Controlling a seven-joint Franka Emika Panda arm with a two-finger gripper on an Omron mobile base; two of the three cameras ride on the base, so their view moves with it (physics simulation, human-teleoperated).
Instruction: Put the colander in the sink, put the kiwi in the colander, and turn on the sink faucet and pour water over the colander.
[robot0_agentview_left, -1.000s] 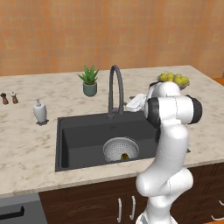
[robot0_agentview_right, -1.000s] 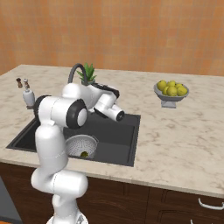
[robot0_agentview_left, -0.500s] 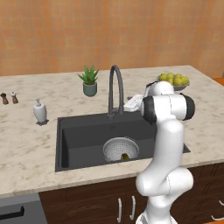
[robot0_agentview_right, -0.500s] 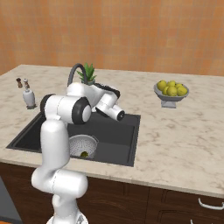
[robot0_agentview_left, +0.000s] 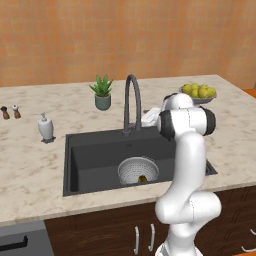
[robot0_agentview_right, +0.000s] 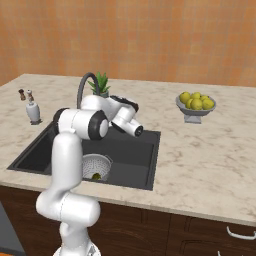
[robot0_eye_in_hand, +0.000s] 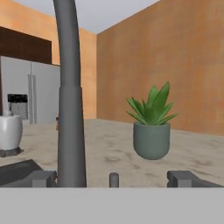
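Behind the sink (robot0_agentview_left: 95, 150), at its back edge, the faucet (robot0_agentview_left: 131, 102) stands upright — the gripper (robot0_eye_in_hand: 113, 178) sits low just beside its stem, jaws spread wide, holding nothing. Colander (robot0_agentview_left: 138, 170) rests on the basin floor near the front wall, kiwi (robot0_agentview_left: 142, 178) inside it. Open tabletop (robot0_agentview_left: 35, 165) lies left of the basin up to the soap bottle (robot0_agentview_left: 45, 127); potted plant (robot0_agentview_left: 102, 92) stands behind the faucet, fruit bowl (robot0_agentview_right: 195, 104) well apart to the right. Since the earlier frame the hand has edged closer to the faucet base; colander and kiwi unchanged.
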